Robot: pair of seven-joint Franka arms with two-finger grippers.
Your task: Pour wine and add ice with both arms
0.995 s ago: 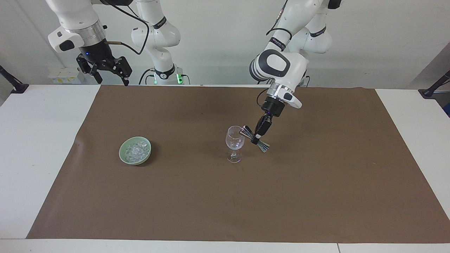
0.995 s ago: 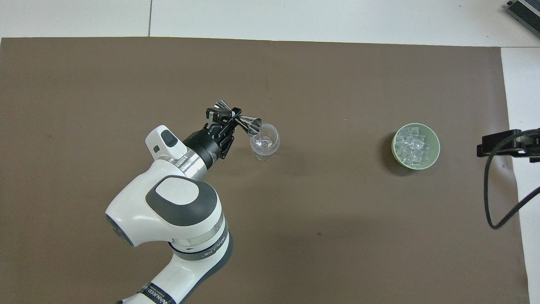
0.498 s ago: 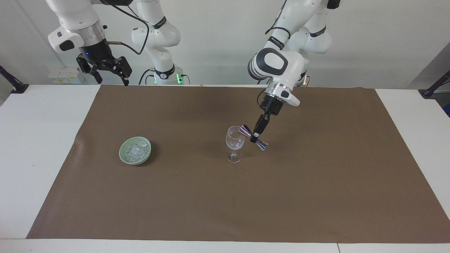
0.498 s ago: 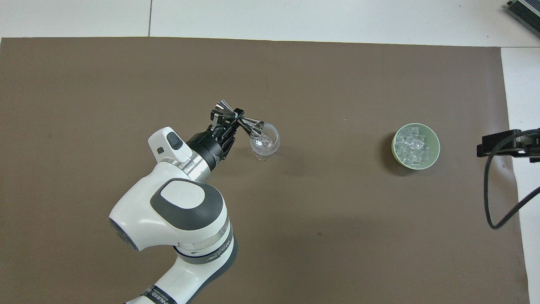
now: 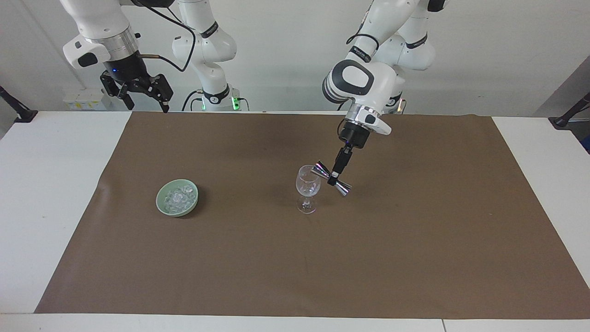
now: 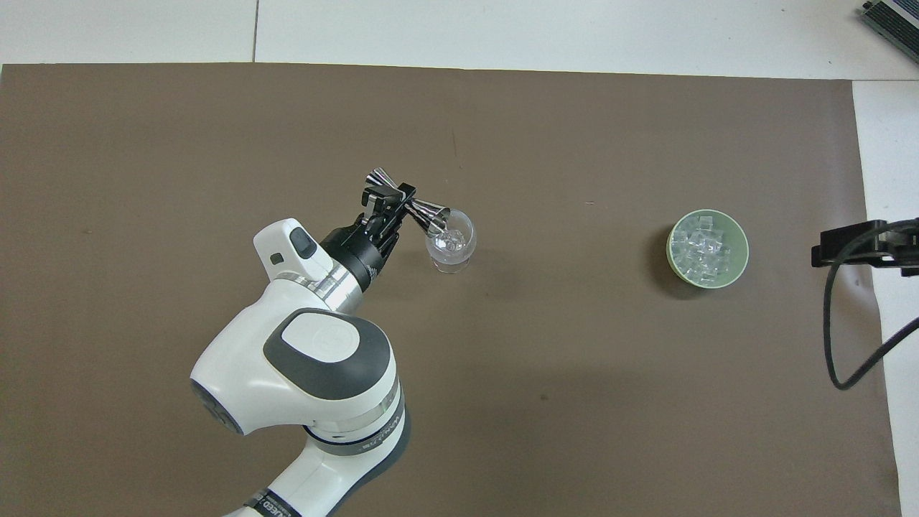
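In the facing view, the left gripper (image 5: 333, 177) is clamped on the waist of a metal jigger (image 5: 331, 178), tipped with one cup over the rim of a clear wine glass (image 5: 307, 188) that stands mid-table on a brown mat (image 5: 415, 240). The right gripper (image 5: 138, 90), fingers spread and empty, waits above the table's edge at the right arm's end. A green bowl (image 5: 177, 197) holding the ice (image 5: 178, 197) sits toward that end, well apart from the glass. The jigger's lip looks very close to the rim; a nudge could topple the glass, and a misaimed tilt could spill onto the mat. Compared with a second ago, the left wrist has lifted and turned. In the overhead view, the jigger (image 6: 409, 203) reaches over the glass (image 6: 451, 243), now further across its mouth; the ice (image 6: 706, 248) is unchanged.
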